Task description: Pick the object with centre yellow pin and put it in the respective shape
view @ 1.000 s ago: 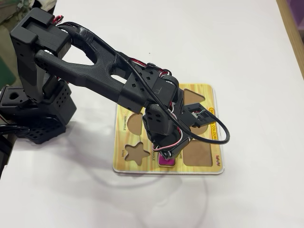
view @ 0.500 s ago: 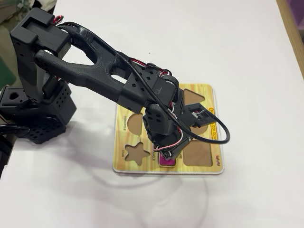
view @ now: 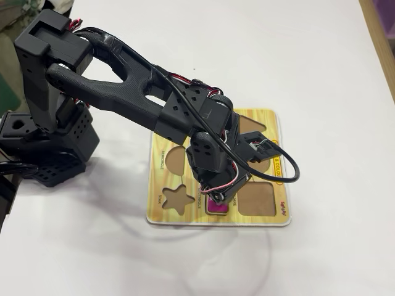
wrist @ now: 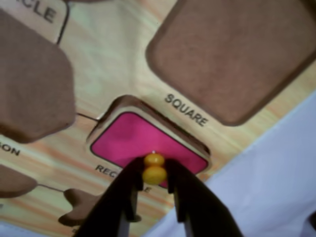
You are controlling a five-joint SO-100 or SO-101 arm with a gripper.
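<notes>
Compared with a moment ago the arm has barely moved, and the gripper (wrist: 154, 178) still pinches the yellow knob (wrist: 154, 168). The one magenta piece (wrist: 143, 140), just ahead of the fingertips, lies inside the rectangle cut-out (wrist: 118, 106), so release looks next. The single board (view: 271, 117) shows five other cut-outs empty.

The fixed view is evenly and brightly lit, and only faint, soft shadows are cast on the white tabletop (view: 321, 68) below the black arm (view: 123, 74). The wrist view is soft and blurred throughout, most strongly at the dark tool (wrist: 154, 190) fingers.
</notes>
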